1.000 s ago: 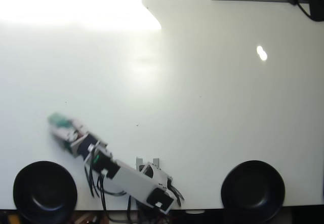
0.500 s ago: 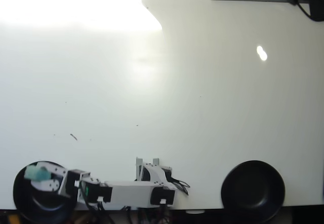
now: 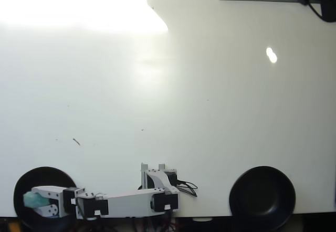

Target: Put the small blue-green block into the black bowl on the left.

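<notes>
The end effector point(image 3: 32, 202), clamped on the blue-green block point(image 3: 34, 200), hangs over the black bowl point(image 3: 44, 175) beneath it; next, I'd judge, let go.

— Where's the small blue-green block point(image 3: 34, 200)?
— Over the black bowl point(image 3: 44, 175) at the overhead view's lower left, between the gripper's point(image 3: 27, 203) white jaws.
— And the bowl?
— Round, dark, upright.

Glare blanks the table's point(image 3: 79, 11) far left; the tool point(image 3: 32, 200) apparently hides part of the block point(image 3: 34, 201).
</notes>
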### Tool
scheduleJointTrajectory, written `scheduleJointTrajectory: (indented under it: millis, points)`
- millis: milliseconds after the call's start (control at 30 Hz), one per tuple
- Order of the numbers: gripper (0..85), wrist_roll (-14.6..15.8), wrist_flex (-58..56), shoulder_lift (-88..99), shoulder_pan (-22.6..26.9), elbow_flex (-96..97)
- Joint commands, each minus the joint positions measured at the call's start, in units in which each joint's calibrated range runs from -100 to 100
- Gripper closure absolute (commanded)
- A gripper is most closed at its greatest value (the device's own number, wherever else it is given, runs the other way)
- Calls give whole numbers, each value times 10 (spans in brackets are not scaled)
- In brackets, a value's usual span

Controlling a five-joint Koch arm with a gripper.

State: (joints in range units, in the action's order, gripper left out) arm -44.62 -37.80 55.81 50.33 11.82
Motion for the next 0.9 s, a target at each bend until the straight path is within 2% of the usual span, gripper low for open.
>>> scheduleJointTrajectory:
  millis: [0, 200, 367, 633, 667, 867]
  points:
    - [820, -9, 45, 28, 8, 10]
    - [820, -14, 69, 33, 12, 59]
    - [820, -36, 118, 42, 11, 128]
    - [817, -41, 153, 42, 11, 174]
    - [806, -41, 152, 42, 11, 174]
    - [544, -41, 145, 50, 12, 172]
